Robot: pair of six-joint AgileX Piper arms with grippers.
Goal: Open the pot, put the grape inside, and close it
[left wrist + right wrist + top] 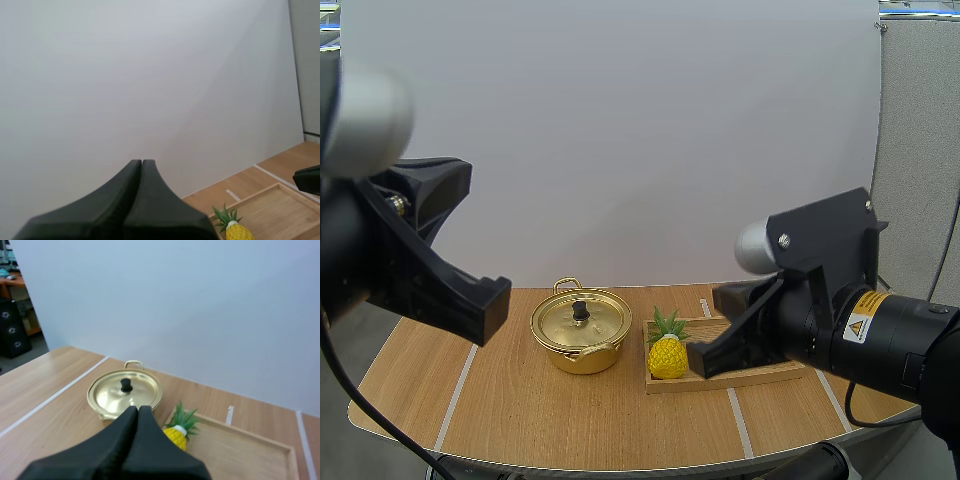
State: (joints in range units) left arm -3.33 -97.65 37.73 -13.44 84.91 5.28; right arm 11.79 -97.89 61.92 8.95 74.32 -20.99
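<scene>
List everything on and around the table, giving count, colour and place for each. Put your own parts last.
pot: one, gold, on the table left of the tray
lid: one, gold with a black knob, sitting on the pot
pineapple: one, yellow with green leaves, at the tray's left end
wooden tray: one, light wood, on the table right of the pot
table: one, light wood, under everything
tape strips: several, white, on the table top
backdrop: one, white, behind the table
left gripper: one, black, fingers together, raised left of the pot
right gripper: one, black, fingers together, over the tray beside the pineapple
</scene>
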